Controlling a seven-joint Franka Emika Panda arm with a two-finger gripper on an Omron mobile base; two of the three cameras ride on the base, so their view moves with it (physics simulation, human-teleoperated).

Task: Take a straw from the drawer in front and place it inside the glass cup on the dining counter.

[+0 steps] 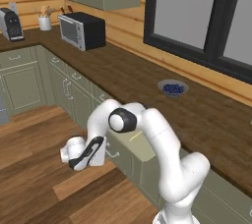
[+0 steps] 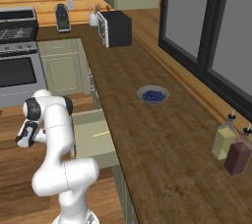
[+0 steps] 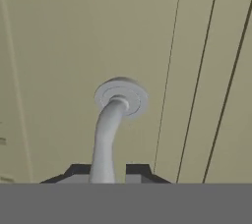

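The sage-green drawer (image 2: 91, 142) stands pulled out from under the dark worktop. The pale-yellow straw (image 2: 101, 133) lies inside it on the floor of the drawer (image 1: 142, 148), also seen as a thin straw (image 1: 135, 137) behind my arm. My gripper (image 3: 106, 174) is at the drawer's front panel (image 3: 59, 46). Its two dark fingertips (image 3: 140, 171) sit tight on either side of the silver bar handle (image 3: 106, 134), shut on it. From the left, the gripper (image 1: 107, 155) presses against the drawer front, low and beside the cabinets. The glass cup and the dining counter are out of view.
A grey bowl of blueberries (image 2: 153, 94) sits on the worktop (image 2: 162, 139) beyond the drawer. A toaster oven (image 1: 82, 30), a coffee machine (image 1: 11, 24) and a utensil pot stand farther back. Two bottles (image 2: 231, 149) stand at the right. A stove (image 2: 18, 66) is at the left.
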